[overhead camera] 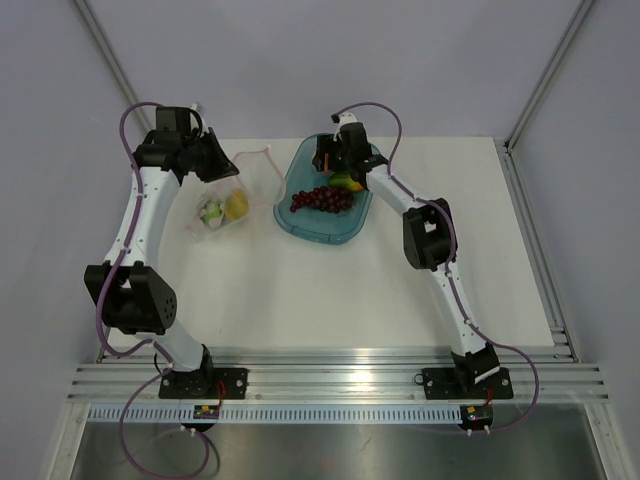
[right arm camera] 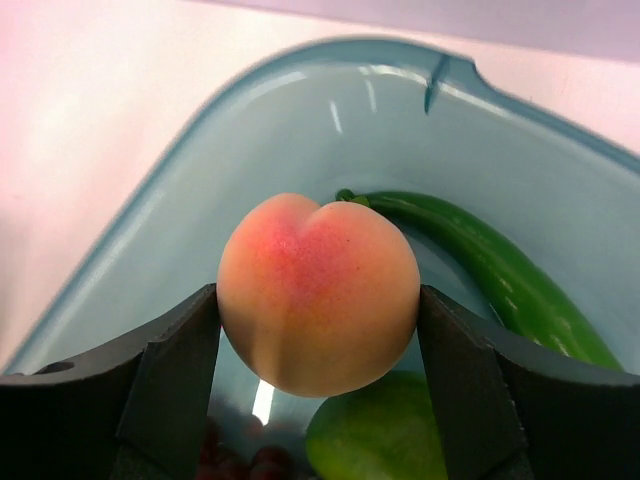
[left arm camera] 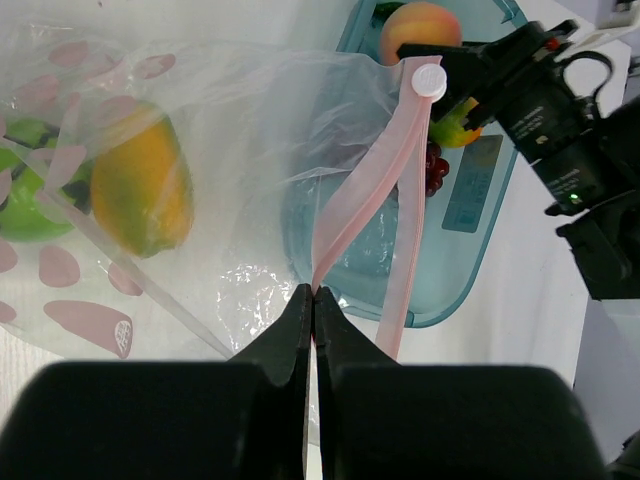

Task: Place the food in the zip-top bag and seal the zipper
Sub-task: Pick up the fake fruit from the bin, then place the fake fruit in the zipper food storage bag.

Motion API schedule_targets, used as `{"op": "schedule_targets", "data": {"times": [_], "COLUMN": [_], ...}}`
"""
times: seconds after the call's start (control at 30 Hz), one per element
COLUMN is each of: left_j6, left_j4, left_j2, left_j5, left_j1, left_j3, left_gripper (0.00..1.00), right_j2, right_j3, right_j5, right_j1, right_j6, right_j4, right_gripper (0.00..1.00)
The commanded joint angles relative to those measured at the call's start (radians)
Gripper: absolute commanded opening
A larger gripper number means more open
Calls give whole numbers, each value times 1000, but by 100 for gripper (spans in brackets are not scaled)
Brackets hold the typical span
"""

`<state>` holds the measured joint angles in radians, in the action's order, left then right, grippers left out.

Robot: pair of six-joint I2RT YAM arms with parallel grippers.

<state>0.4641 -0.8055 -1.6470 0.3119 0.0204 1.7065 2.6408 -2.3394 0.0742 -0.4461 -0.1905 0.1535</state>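
The clear zip-top bag (overhead camera: pixel 222 208) lies left of the teal tray (overhead camera: pixel 300 232), with an orange-green mango (left arm camera: pixel 140 190) and a green round fruit (left arm camera: pixel 25 205) inside. My left gripper (left arm camera: pixel 314 292) is shut on the pink zipper (left arm camera: pixel 370 190) at the bag's mouth and holds it up. Over the tray's far end, my right gripper (right arm camera: pixel 318 330) has both fingers against the sides of the peach-pink fruit (right arm camera: pixel 318 292). Under the peach lie a second mango (right arm camera: pixel 385 440) and the dark grape bunch (overhead camera: pixel 322 200).
A long green pepper-like toy (right arm camera: pixel 490 270) lies against the tray's far wall (right arm camera: pixel 200 200). A white slider tab (left arm camera: pixel 429 80) sits at the zipper's end, near the right gripper's fingers (left arm camera: pixel 470 60). The bag's mouth faces the tray.
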Motion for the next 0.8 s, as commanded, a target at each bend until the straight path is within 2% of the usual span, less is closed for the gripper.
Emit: {"op": "schedule_targets", "data": {"times": [0.0, 0.13, 0.3, 0.53, 0.77], "left_j6": [-16, -27, -27, -28, -24], "left_j4": [51, 55, 38, 37, 37], "left_j2": [15, 6, -27, -22, 12], "left_j5": [29, 36, 46, 67, 84], "left_j1": [3, 3, 3, 4, 6], "left_j3": [-15, -8, 21, 28, 15], "left_gripper": [0, 0, 0, 0, 0], "right_j2": [-192, -310, -456, -691, -697], "right_j3": [31, 83, 251, 495, 499], "right_j5": [42, 70, 162, 211, 222], "right_j1": [-14, -13, -20, -129, -241], "right_j6": [-3, -12, -61, -70, -90], "right_j4": [-106, -118, -179, -227, -190], "right_gripper": [61, 61, 60, 61, 60]}}
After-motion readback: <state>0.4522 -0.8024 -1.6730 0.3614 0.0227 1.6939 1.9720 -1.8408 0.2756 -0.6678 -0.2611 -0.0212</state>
